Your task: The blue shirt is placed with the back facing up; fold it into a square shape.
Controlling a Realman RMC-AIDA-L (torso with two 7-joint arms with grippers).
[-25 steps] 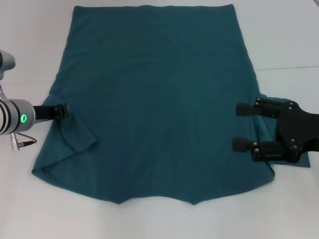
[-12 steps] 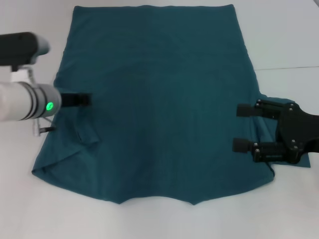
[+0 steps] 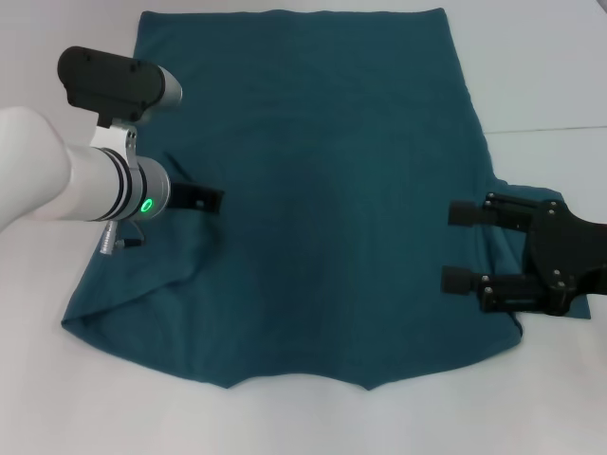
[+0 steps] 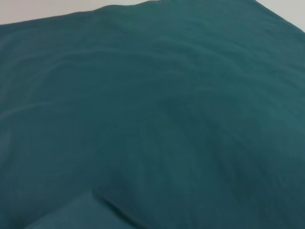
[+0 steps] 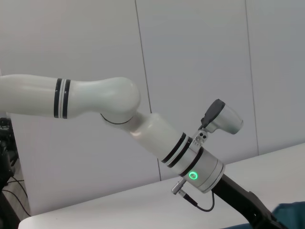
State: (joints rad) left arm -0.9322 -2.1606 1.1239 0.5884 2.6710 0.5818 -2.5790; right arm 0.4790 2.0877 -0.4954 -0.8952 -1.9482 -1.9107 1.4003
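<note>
Overhead: blue shirt (image 3: 303,190) spread flat across white surface (image 3: 550,76); soft, light, limp, best pinched at an edge. Left gripper (image 3: 204,199) at nine o'clock, jaws nearly closed; right gripper (image 3: 469,246) at three o'clock, jaws parted, empty. Left wrist: only rippled cloth. Right wrist: left arm (image 5: 157,133) alone.

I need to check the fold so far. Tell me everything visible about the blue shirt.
The blue shirt is a plain dark teal tee of soft matte fabric, spread nearly flat on the white table. Its left sleeve is folded inward under the left gripper. The open right gripper sits over its right edge, where the sleeve is bunched.
</note>
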